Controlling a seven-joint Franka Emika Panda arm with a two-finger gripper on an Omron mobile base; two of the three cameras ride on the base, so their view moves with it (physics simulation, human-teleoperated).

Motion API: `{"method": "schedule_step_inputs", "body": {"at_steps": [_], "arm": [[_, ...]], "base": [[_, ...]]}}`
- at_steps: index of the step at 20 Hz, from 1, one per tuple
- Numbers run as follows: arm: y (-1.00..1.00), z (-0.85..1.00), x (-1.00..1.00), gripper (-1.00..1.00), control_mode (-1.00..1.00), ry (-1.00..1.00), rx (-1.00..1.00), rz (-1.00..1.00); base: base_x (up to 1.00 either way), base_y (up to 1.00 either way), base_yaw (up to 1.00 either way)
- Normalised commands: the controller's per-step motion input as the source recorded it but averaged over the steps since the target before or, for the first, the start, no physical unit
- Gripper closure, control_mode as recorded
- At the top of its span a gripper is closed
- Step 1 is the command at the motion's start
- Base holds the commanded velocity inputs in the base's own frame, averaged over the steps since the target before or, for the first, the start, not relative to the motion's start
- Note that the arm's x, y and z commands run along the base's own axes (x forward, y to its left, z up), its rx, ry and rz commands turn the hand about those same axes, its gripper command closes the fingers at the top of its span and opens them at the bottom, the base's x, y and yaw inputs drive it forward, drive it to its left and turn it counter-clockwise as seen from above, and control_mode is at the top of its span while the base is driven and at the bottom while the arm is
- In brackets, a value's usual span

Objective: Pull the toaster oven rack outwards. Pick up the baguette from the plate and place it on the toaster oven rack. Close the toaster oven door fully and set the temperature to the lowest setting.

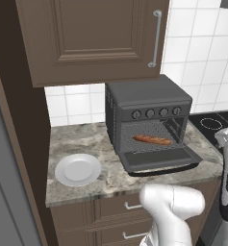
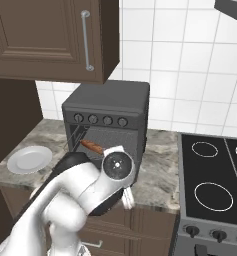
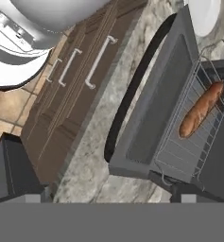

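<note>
Starting at your left, one plate (image 1: 77, 169) sits bare on the counter (image 1: 101, 144), well apart from the oven. Next comes the single toaster oven (image 1: 148, 124), its toaster oven door (image 1: 159, 160) dropped flat and its toaster oven rack (image 3: 189, 137) drawn partly out over the door. One baguette (image 1: 153, 140) lies on that rack, so you're at the door-closing step. Your gripper (image 3: 113, 201) is spread wide and carries nothing, looking down on the door's bar handle (image 3: 132, 90).

Watch the rack: if it's left protruding when you lift the door, I'd expect the door to jam against it or jolt the baguette off the wires. You might also catch only an end of the handle, and the door could slip from the fingers and fall back open. Above the oven's door opening, four knobs (image 1: 156, 113) sit in a row; you can't tell from here which sets temperature, so turning the wrong one is a real risk. Right of that is one stovetop (image 2: 215, 180).
</note>
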Motion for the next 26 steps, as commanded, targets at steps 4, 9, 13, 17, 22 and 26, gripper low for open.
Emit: {"method": "schedule_step_inputs", "body": {"at_steps": [4,9,13,17,22,26], "arm": [[0.00,0.00,0.59,-1.00,-1.00,0.26,0.00,0.31],[0.00,0.00,0.33,-1.00,-1.00,0.11,0.09,0.30],[0.00,0.00,0.02,-1.00,-1.00,0.00,0.28,0.14],[0.08,0.00,0.00,-1.00,-1.00,0.01,0.19,0.00],[0.31,0.00,0.00,-1.00,-1.00,0.02,0.02,0.00],[0.25,-0.20,0.00,-1.00,-1.00,0.00,0.10,0.00]], "base": [[0.00,0.00,0.00],[0.00,0.00,0.00],[0.00,0.00,0.00],[0.00,0.00,0.00],[0.00,0.00,0.00],[0.00,0.00,0.00]]}}
